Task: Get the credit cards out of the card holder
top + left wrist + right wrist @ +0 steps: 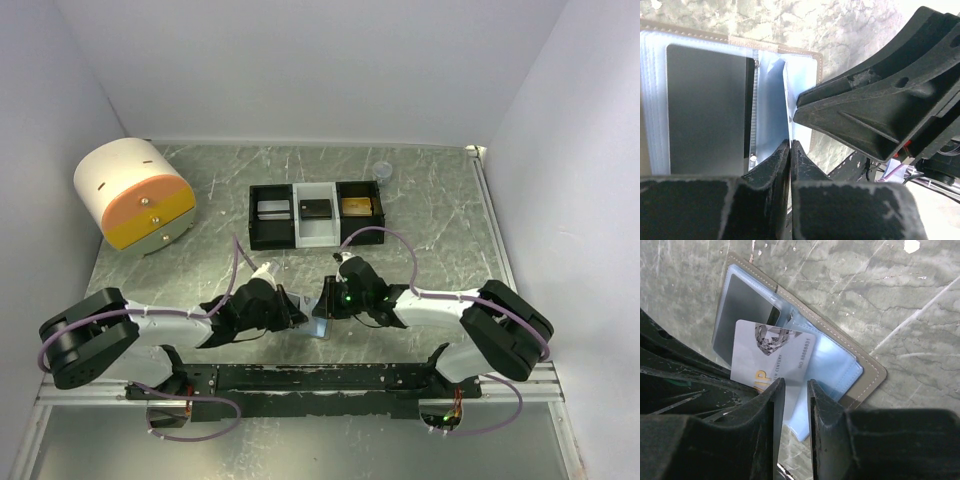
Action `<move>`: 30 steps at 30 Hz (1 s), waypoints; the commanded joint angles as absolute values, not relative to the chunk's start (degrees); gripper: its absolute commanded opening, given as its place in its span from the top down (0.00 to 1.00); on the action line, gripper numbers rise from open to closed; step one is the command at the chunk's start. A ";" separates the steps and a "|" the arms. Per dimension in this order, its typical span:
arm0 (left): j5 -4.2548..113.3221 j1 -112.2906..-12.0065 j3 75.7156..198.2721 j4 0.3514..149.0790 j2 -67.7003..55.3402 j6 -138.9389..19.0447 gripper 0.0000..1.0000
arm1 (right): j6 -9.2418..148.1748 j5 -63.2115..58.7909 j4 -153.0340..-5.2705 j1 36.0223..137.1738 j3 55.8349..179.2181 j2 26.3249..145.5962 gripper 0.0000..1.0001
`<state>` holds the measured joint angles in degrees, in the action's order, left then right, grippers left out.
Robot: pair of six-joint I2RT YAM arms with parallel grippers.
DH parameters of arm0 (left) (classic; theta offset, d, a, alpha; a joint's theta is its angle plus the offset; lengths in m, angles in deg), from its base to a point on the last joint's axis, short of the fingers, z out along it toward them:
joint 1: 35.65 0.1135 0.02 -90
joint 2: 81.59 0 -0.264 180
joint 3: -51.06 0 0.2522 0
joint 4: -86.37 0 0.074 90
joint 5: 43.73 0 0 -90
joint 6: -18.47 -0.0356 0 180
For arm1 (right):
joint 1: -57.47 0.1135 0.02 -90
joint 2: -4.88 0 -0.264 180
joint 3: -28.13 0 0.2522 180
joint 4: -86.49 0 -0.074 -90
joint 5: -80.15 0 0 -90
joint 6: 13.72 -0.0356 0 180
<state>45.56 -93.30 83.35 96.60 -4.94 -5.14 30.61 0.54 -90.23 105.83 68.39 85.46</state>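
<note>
The card holder (pixel 320 326) lies open on the table between my two grippers, grey outside with pale blue lining (pixel 837 360). My left gripper (pixel 790 145) is shut on a silver card; a dark card (pixel 705 110) sits in the sleeve to its left. The silver card (pixel 772 357) with a diamond print and "VIP" lettering sticks partly out of the holder. My right gripper (pixel 795 385) hovers over that card's lower edge with a narrow gap between its jaws, and my left gripper holds the card up at a tilt. In the top view the left gripper (pixel 298 312) and right gripper (pixel 326 300) almost touch.
A black-and-white three-compartment tray (pixel 316 240) stands behind the grippers, with a card in each compartment. A round white and orange drawer unit (pixel 135 195) stands at the back left. A small clear object (pixel 382 170) lies near the back wall. The right gripper's body (pixel 875 115) crowds the left wrist view.
</note>
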 commanded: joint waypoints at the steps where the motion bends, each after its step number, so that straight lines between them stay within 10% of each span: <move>1: 44.94 -93.70 84.49 94.31 -8.34 -6.04 0.87 | 31.46 -2.17 -85.66 105.21 67.08 84.90 0.74; 13: 39.21 -93.66 86.44 75.15 -21.87 -9.62 0.93 | 34.24 1.37 -87.11 103.99 69.95 80.85 0.71; 30: 29.61 -93.68 89.64 56.61 -45.97 -17.42 0.93 | 42.03 -16.80 -87.65 103.74 64.19 46.65 0.29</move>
